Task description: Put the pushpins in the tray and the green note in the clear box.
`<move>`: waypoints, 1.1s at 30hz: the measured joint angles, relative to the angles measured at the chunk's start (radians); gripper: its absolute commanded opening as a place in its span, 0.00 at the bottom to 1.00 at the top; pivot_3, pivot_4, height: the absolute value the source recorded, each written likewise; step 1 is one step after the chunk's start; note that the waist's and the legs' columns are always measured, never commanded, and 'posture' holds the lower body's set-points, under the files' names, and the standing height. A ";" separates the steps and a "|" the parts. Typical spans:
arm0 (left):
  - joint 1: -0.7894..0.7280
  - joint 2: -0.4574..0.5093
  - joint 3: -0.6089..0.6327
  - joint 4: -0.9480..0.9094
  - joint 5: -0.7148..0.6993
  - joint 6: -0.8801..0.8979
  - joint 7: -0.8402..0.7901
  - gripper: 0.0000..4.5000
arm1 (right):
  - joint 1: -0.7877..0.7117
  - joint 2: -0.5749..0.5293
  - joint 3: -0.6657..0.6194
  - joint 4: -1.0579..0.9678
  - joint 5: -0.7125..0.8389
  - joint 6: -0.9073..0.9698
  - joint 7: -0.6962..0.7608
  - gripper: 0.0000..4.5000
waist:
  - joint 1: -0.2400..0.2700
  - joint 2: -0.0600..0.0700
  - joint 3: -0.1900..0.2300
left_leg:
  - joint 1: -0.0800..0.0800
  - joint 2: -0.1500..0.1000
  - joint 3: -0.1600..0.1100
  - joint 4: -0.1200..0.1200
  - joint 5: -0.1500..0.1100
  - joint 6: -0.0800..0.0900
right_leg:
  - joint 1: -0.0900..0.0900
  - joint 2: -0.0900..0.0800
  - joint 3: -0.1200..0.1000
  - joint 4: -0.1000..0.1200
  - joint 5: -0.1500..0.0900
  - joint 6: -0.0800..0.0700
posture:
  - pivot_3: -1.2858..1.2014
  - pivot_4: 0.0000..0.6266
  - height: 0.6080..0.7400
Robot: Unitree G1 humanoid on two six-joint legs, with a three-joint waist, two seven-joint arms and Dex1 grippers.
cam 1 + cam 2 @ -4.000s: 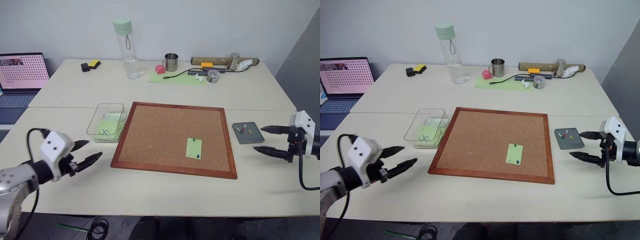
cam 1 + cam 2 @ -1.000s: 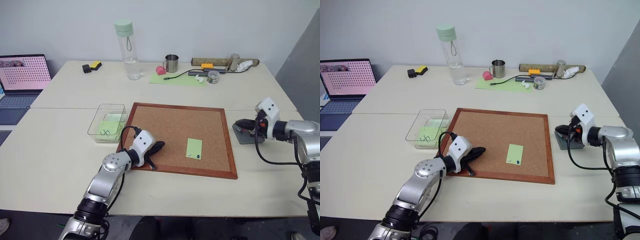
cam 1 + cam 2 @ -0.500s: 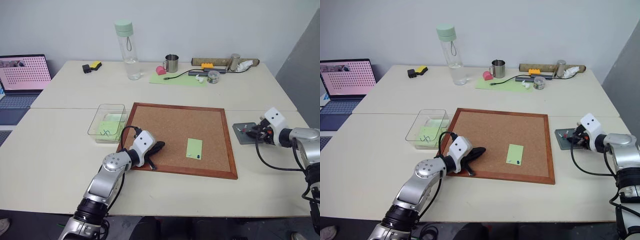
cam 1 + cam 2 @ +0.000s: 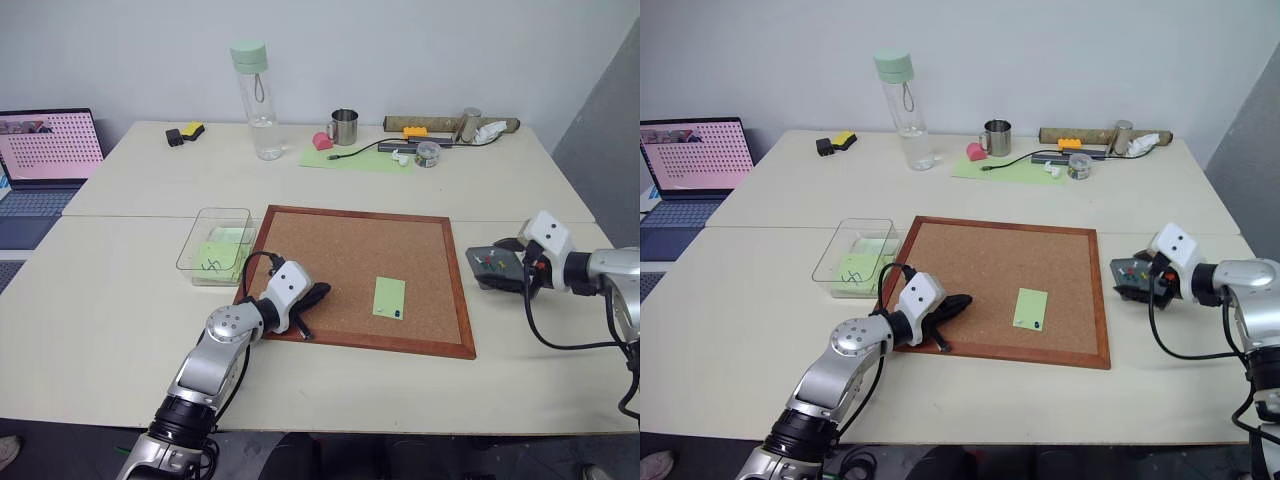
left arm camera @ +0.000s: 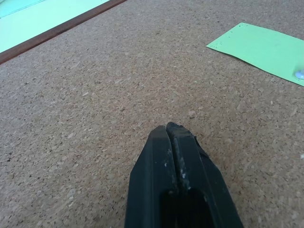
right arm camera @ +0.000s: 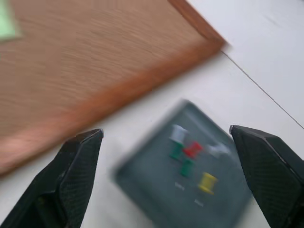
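**Left pincer nearest the note, two pins left to pull**

Nearest in, the left gripper rests on the cork board, fingers clenched together, nothing between them. The green note lies just ahead of it toward the robot's right, on the same cork, long axis running away from the robot. A dark pushpin sits at the note's near right corner and a white one at its near left corner, apparently the two pins not yet in the tray. My read: the left arm is the closer one, and those pins have to come out before the paper will lift.

Out to the right, beyond the board's frame, the right gripper hangs spread wide over the tray, gripping nothing. In the tray lie the pushpins: green, red, yellow, white.

Farther back on the left sits the clear box, touching the board's left edge, with a scribbled green slip inside. The note's trip runs leftward across the board.
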 measured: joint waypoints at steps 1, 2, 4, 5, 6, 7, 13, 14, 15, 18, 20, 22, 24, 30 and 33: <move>0.000 0.000 0.000 0.000 0.000 0.000 0.000 0.00 | 0.015 0.000 0.004 -0.037 0.015 0.009 0.015 0.99 | 0.000 0.000 0.000 | 0.000 0.000 0.000 0.000 0.000 0.000 | 0.000 0.000 0.000 0.000 0.000 0.000 | 0.52 0.24 1.00; 0.000 0.000 0.000 0.000 0.000 0.000 0.000 0.00 | 0.034 0.002 0.013 -0.082 0.030 0.020 0.030 0.99 | 0.000 0.000 0.000 | 0.000 0.000 0.000 0.000 0.000 0.000 | 0.000 0.000 0.000 0.000 0.000 0.000 | 0.52 0.24 1.00; 0.000 0.001 0.001 0.001 0.000 0.000 0.000 0.00 | 0.073 0.027 0.041 -0.187 0.050 0.037 0.038 0.99 | 0.000 0.000 0.000 | 0.000 0.000 -0.001 0.000 0.000 0.000 | 0.000 0.000 0.000 0.000 0.000 0.000 | 0.52 0.24 1.00; 0.000 0.002 0.001 0.001 0.000 0.000 0.000 0.00 | 0.079 0.045 0.057 -0.213 0.052 0.040 0.034 0.99 | 0.000 0.000 0.000 | 0.000 0.000 -0.001 0.000 0.000 0.000 | 0.000 0.000 0.000 0.000 0.000 0.000 | 0.52 0.24 1.00; 0.001 0.002 0.000 0.001 0.001 0.000 0.000 0.00 | 0.085 0.066 0.072 -0.232 0.052 0.042 0.031 0.99 | 0.000 0.000 0.000 | 0.000 0.000 -0.001 0.000 0.000 0.000 | 0.000 0.000 0.000 0.000 0.000 0.000 | 0.52 0.24 1.00; 0.002 0.002 -0.001 0.000 0.001 0.000 -0.001 0.00 | 0.088 0.084 0.086 -0.245 0.051 0.044 0.022 0.99 | 0.000 0.000 0.000 | 0.000 0.000 -0.001 0.000 0.000 0.000 | 0.000 0.000 0.000 0.000 0.000 0.000 | 0.52 0.24 1.00; 0.007 0.004 -0.002 -0.002 0.002 0.000 -0.001 0.00 | 0.087 0.160 0.145 -0.241 0.023 0.022 -0.015 0.99 | 0.000 -0.001 0.000 | 0.000 0.000 -0.001 0.000 0.000 0.000 | 0.000 0.000 -0.001 0.000 0.000 0.000 | 0.52 0.24 1.00; 0.007 0.004 -0.002 -0.002 0.002 0.000 -0.001 0.00 | 0.086 0.171 0.150 -0.231 0.020 0.014 -0.017 0.99 | 0.000 -0.001 0.000 | 0.000 0.000 -0.001 0.000 0.000 0.000 | 0.000 0.000 -0.001 0.000 0.000 0.000 | 0.52 0.24 1.00; 0.008 0.004 -0.002 -0.004 0.002 0.000 -0.001 0.00 | 0.085 0.191 0.159 -0.212 0.018 0.005 -0.024 0.99 | 0.000 -0.001 0.000 | 0.000 0.000 -0.001 0.000 0.000 0.000 | 0.000 0.000 -0.001 0.000 0.000 0.000 | 0.52 0.24 1.00; 0.012 0.005 -0.002 -0.007 0.002 0.000 -0.001 0.00 | 0.083 0.222 0.166 -0.186 0.019 -0.004 -0.029 0.95 | 0.000 -0.001 0.000 | 0.000 0.000 -0.001 0.000 0.000 0.000 | 0.000 0.000 -0.001 -0.001 0.000 0.000 | 0.52 0.24 1.00; 0.016 0.006 -0.002 -0.012 0.002 0.001 -0.002 0.00 | 0.083 0.229 0.166 -0.180 0.019 -0.006 -0.030 0.91 | 0.000 -0.001 0.000 | 0.000 0.000 -0.001 0.000 0.000 0.000 | 0.000 0.000 0.000 -0.001 0.000 0.000 | 0.52 0.24 1.00; 0.025 0.007 -0.002 -0.024 0.002 0.002 -0.002 0.00 | 0.081 0.248 0.170 -0.179 0.019 -0.007 -0.032 0.79 | -0.002 -0.001 0.000 | 0.000 0.000 -0.001 0.000 0.000 0.000 | 0.000 0.000 -0.001 0.000 0.000 0.000 | 0.52 0.24 1.00; 0.028 0.008 -0.003 -0.028 0.002 0.004 -0.002 0.00 | 0.077 0.267 0.180 -0.177 0.019 -0.007 -0.033 0.71 | -0.002 -0.001 0.000 | 0.000 0.000 -0.001 0.000 0.000 0.000 | 0.000 0.000 -0.001 0.000 0.000 0.000 | 0.52 0.24 1.00; 0.029 0.014 -0.004 -0.030 0.002 0.006 -0.005 0.00 | 0.069 0.281 0.200 -0.125 0.001 -0.039 -0.031 0.41 | -0.003 -0.001 0.000 | 0.001 0.000 -0.001 0.000 0.000 0.000 | 0.000 0.000 -0.001 -0.001 0.000 0.000 | 0.52 0.24 1.00; 0.029 0.014 -0.005 -0.031 0.001 0.006 -0.005 0.00 | 0.070 0.282 0.201 -0.118 0.001 -0.051 -0.025 0.29 | -0.004 -0.001 -0.001 | 0.001 0.000 -0.001 0.000 0.000 0.000 | 0.000 0.000 -0.001 -0.001 0.000 0.000 | 0.52 0.24 1.00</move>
